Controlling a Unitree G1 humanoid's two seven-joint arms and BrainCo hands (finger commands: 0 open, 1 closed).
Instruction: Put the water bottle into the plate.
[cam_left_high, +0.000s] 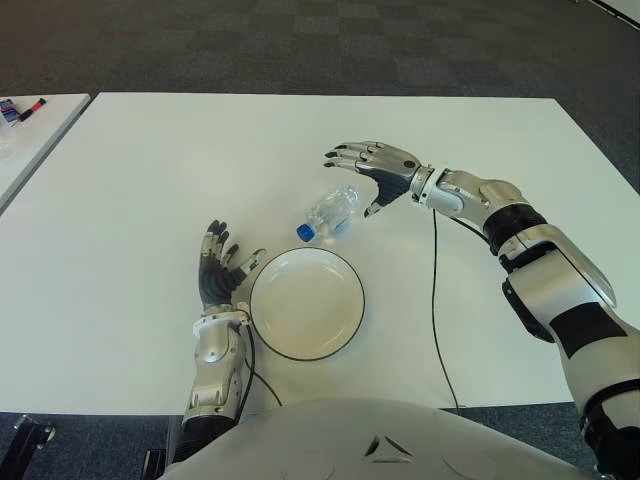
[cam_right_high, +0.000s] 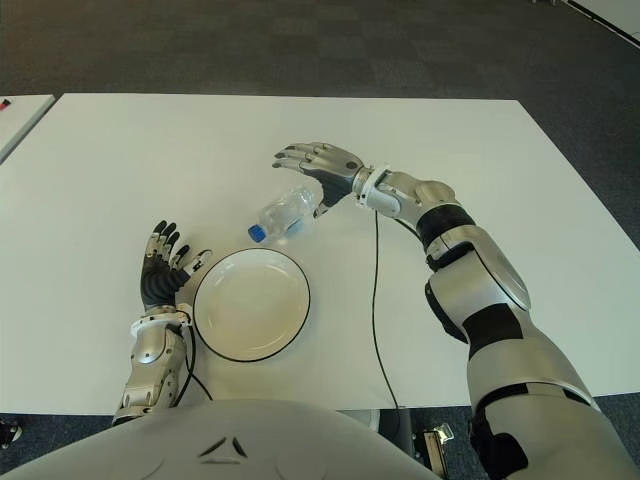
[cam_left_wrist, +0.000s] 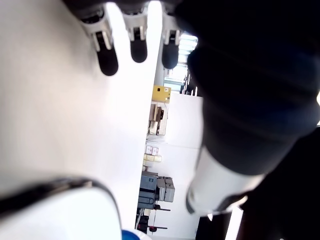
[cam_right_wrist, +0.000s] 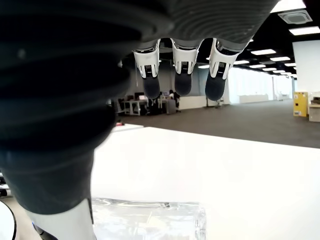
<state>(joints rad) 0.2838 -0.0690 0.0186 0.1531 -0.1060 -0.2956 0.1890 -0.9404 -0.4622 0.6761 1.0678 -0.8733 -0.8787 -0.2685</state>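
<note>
A clear water bottle (cam_left_high: 331, 212) with a blue cap lies on its side on the white table (cam_left_high: 140, 180), just beyond the rim of the plate. The white plate (cam_left_high: 306, 303) with a dark rim holds nothing. My right hand (cam_left_high: 366, 170) hovers over the bottle's far end, fingers spread above it and thumb down beside it, not closed on it. In the right wrist view the bottle (cam_right_wrist: 150, 220) shows below the extended fingers (cam_right_wrist: 183, 75). My left hand (cam_left_high: 220, 266) shows flat, fingers spread, to the left of the plate.
A black cable (cam_left_high: 436, 300) runs from the right wrist across the table toward the near edge, to the right of the plate. A second white table (cam_left_high: 25, 140) with small items stands at the far left. Dark carpet lies beyond the table.
</note>
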